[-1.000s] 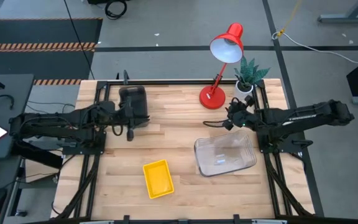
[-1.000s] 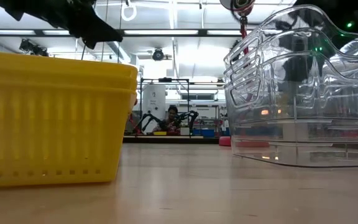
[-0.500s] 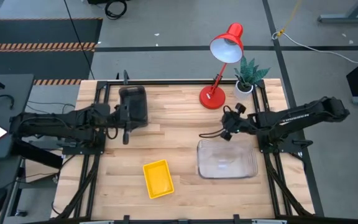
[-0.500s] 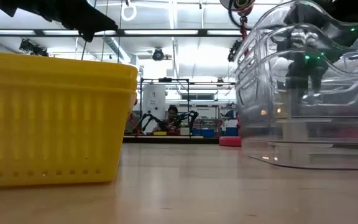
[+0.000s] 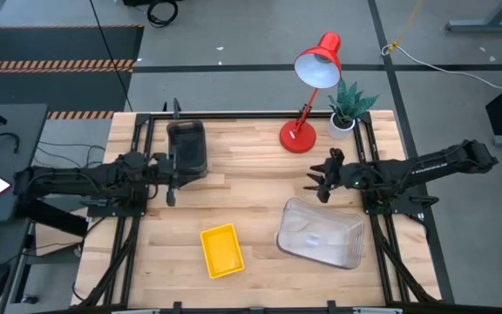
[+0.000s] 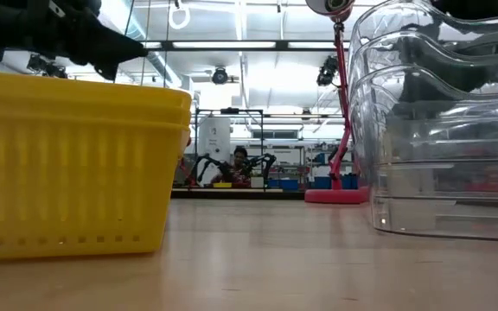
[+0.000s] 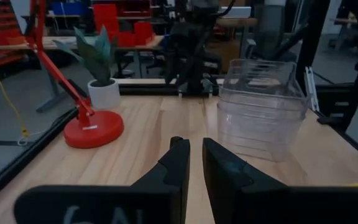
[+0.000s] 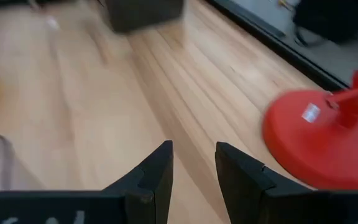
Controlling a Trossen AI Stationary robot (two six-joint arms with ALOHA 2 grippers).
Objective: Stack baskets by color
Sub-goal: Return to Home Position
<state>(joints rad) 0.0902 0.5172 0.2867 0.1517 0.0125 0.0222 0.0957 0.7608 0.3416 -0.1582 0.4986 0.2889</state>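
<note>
- Your right pincer (image 8: pixel 194 149) hangs just beyond the far edge of the clear stack (image 5: pixel 321 235), its fingers a little apart and holding nothing. If you swing it home low, a finger could clip the top rim and drag the stack.
- In the low view the clear baskets' rims don't look level with one another. I judge them loosely nested, so a small knock could tip the top one off.
- The red lamp (image 5: pixel 296 137) has its base near that pincer, on the far side. A wide sweep that way could shove it.
- Your left pincer (image 7: pixel 196 146) sits just beside the near left corner of the dark stack (image 5: pixel 187 146), its fingers narrow and empty. A sideways pull to the right could nudge that stack askew.
- The clear stack is on the near right of the worktop (image 5: pixel 251 196). Its long axis runs left to right, with the right end turned slightly nearer.
- The yellow stack (image 5: pixel 220 251) is near, at the middle. Its long axis runs near to far, with the far end leaning a little left.
- The dark stack is at the far left, its long axis running near to far.
</note>
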